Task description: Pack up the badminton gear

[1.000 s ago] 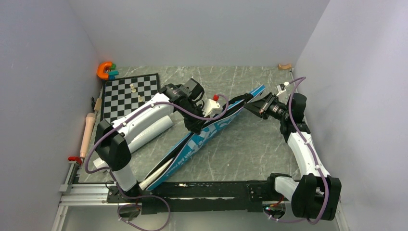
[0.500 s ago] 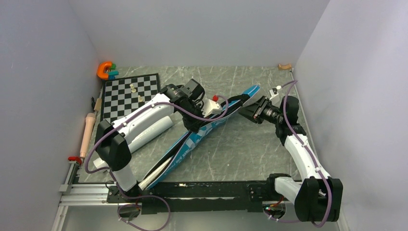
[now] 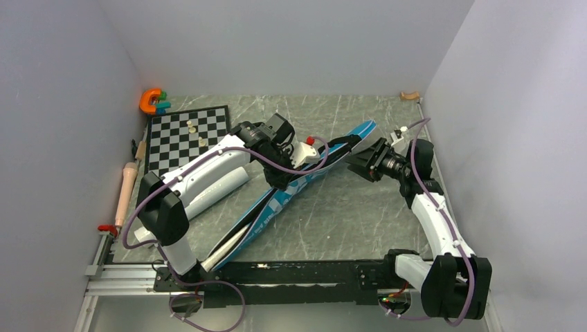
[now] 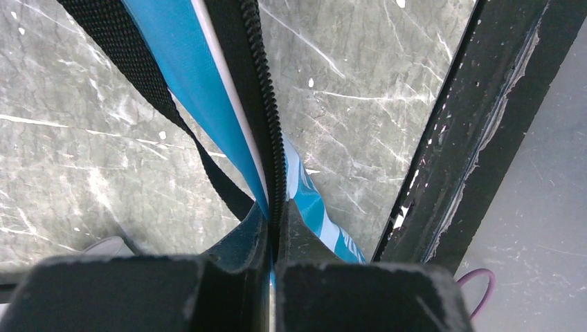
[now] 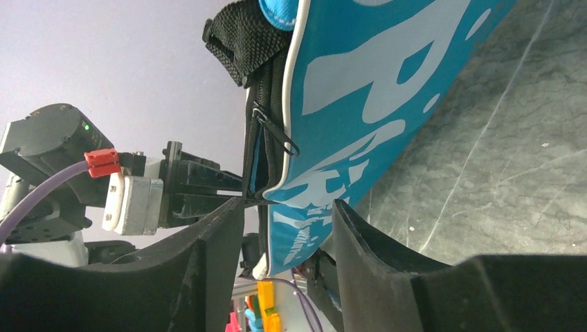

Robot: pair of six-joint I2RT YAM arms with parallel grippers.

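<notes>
White-shelled arms (image 3: pixel 208 176), black joints (image 3: pixel 164 214), looping purple cables (image 3: pixel 277 163), a red plug (image 5: pixel 102 159), matte-black left gripper (image 4: pixel 273 223) and right gripper (image 5: pixel 287 207).

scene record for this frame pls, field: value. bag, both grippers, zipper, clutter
bag: blue SPORT bag, diagonal across the table
left gripper: shut on the bag's zipper edge
right gripper: open, both fingers just short of the bag's far end, no grip
zipper pull: beyond the right fingers, not held
clutter: chessboard and rolling pin, far left
</notes>
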